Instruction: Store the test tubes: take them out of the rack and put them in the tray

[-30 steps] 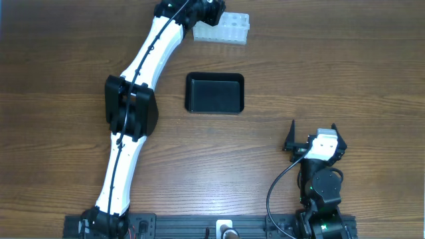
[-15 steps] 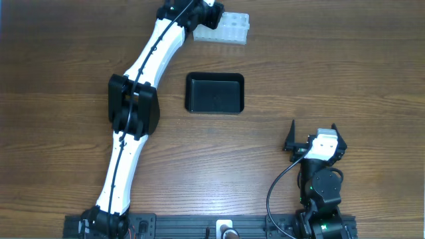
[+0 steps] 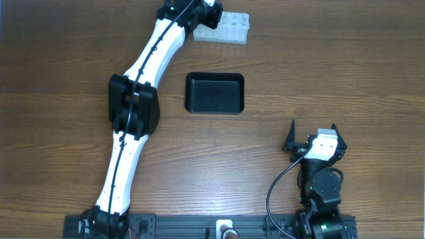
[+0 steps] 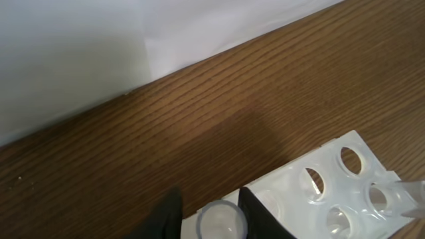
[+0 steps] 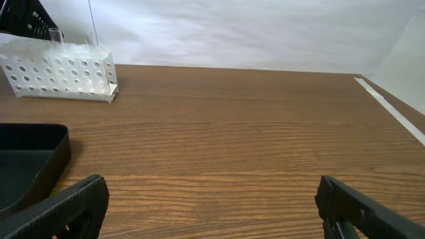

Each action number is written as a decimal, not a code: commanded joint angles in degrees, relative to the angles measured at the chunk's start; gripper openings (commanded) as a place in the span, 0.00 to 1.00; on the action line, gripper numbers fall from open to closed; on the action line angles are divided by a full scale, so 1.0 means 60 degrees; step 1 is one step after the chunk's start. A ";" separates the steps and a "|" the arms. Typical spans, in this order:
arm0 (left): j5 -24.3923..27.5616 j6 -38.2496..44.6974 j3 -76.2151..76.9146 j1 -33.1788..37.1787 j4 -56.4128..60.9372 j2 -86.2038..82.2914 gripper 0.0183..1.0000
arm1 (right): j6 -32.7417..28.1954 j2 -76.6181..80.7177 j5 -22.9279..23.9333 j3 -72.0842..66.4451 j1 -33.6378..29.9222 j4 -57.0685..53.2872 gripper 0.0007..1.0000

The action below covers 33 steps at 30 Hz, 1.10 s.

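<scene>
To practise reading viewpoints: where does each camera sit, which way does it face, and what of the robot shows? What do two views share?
Top view: above the table, looking straight down; both arms show.
Left wrist view: on the left arm, close over the rack, looking down; left gripper at a tube.
Right wrist view: low on the right arm, facing across the table to the tray; open right gripper.
Shared: both wrist views show the rack.

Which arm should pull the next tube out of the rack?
Left. The left gripper is at the rack, jaws straddling a test tube rim. The right gripper sits open near its own base, far from the rack.
</scene>
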 commanded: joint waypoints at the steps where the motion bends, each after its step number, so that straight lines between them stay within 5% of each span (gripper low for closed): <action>1: -0.0036 0.0102 0.0047 -0.0015 0.0036 0.0142 0.24 | 0.0058 -0.0098 0.0117 -0.0062 -0.0051 -0.0007 0.99; 33: -0.0087 0.0102 0.0051 -0.0076 -0.0055 -0.0809 0.13 | 0.0058 -0.0098 0.0117 -0.0062 -0.0051 -0.0007 0.99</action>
